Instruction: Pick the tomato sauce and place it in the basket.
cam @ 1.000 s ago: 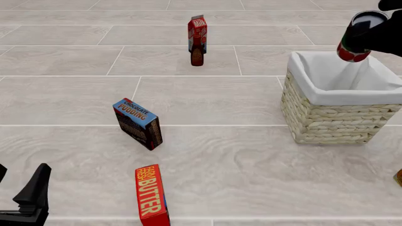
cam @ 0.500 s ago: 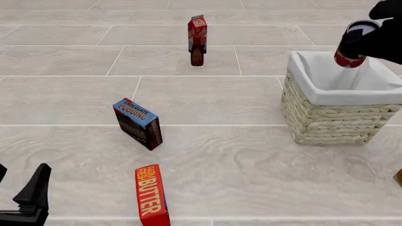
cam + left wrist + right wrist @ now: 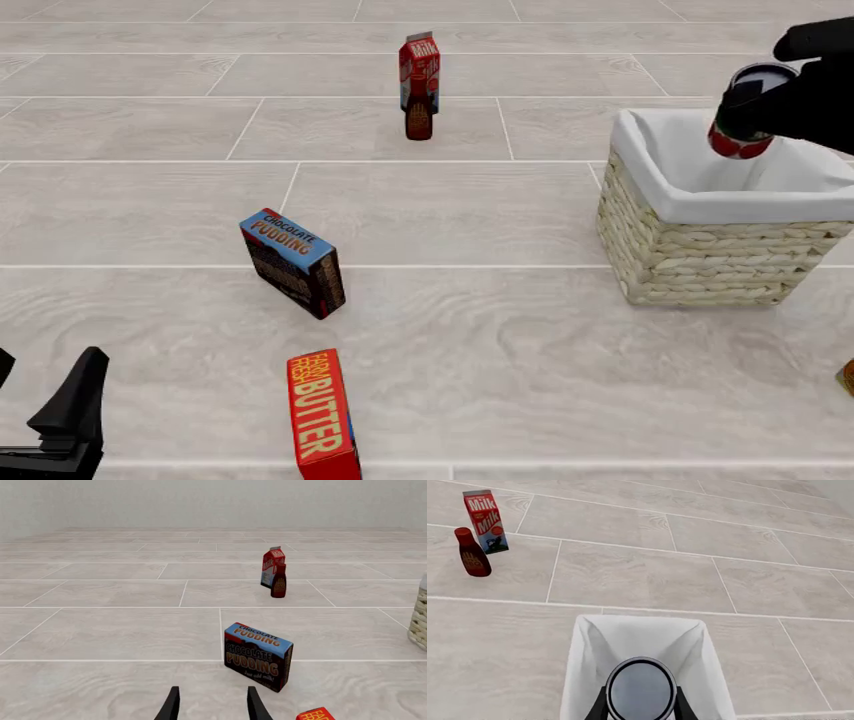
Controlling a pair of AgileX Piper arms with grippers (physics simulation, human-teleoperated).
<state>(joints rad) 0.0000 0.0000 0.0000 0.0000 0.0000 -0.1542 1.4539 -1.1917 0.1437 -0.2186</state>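
The tomato sauce can, red-labelled with a dark metal top, is held tilted in my right gripper, just above the basket's opening. In the right wrist view the can's round top sits between my fingers, over the white liner. The basket is pale wicker with a white cloth liner, at the right of the front view; its liner rim shows in the right wrist view. My left gripper is open and empty, low at the near left.
A chocolate pudding box stands left of centre, also in the left wrist view. A red butter box lies near the front. A milk carton and a dark brown bottle stand at the back.
My right gripper has lowered the can toward the basket's opening, moving slightly down and left. The left arm has not moved.
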